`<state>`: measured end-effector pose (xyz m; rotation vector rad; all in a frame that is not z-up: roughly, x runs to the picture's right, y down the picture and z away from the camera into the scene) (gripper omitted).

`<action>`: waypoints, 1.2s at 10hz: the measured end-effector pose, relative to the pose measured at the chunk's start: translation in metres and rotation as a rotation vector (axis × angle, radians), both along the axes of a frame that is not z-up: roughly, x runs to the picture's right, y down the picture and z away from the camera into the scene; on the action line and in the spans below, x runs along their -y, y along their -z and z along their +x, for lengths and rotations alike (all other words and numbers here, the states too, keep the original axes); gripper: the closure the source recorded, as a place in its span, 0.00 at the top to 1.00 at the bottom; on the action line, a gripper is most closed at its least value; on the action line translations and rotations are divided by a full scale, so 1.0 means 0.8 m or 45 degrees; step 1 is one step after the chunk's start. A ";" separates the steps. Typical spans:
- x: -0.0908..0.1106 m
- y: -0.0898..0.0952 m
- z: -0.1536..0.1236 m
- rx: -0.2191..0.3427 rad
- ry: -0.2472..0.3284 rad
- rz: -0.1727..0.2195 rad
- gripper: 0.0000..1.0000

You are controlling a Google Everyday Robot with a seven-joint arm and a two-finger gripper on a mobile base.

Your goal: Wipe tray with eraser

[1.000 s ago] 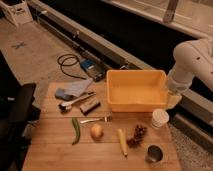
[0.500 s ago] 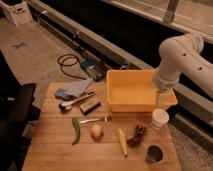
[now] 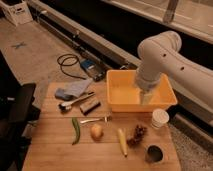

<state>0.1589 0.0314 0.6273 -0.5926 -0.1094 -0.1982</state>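
The yellow-orange tray (image 3: 125, 106) stands at the back right of the wooden table. My gripper (image 3: 146, 98) hangs from the white arm (image 3: 159, 55) and is high above the tray, near its right half; it is open and I see nothing in it. The eraser (image 3: 90, 106), a small dark block with a lighter top, lies on the table to the left of the tray, apart from the gripper.
Silver tongs (image 3: 75, 101) and a blue-grey cloth (image 3: 72, 90) lie left of the eraser. In front are a green pod (image 3: 76, 130), a round onion-like thing (image 3: 97, 131), a yellow stick (image 3: 122, 141), dark grapes (image 3: 137, 134), a white cup (image 3: 159, 118) and a dark can (image 3: 154, 153).
The arm has swung in from the right edge to over the tray, and the gripper is still high above it. The things on the table have not moved.
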 end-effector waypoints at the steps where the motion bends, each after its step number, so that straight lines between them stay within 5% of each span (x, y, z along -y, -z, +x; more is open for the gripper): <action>1: 0.000 0.000 0.000 0.001 0.000 0.000 0.65; 3: 0.006 -0.002 0.004 -0.024 0.014 -0.004 0.65; 6: 0.025 -0.015 -0.032 -0.004 0.148 0.030 0.65; 8: 0.033 -0.029 -0.100 0.074 0.286 0.042 0.65; 11: 0.038 -0.043 -0.178 0.182 0.366 0.058 0.65; 12: 0.039 -0.043 -0.179 0.183 0.363 0.062 0.65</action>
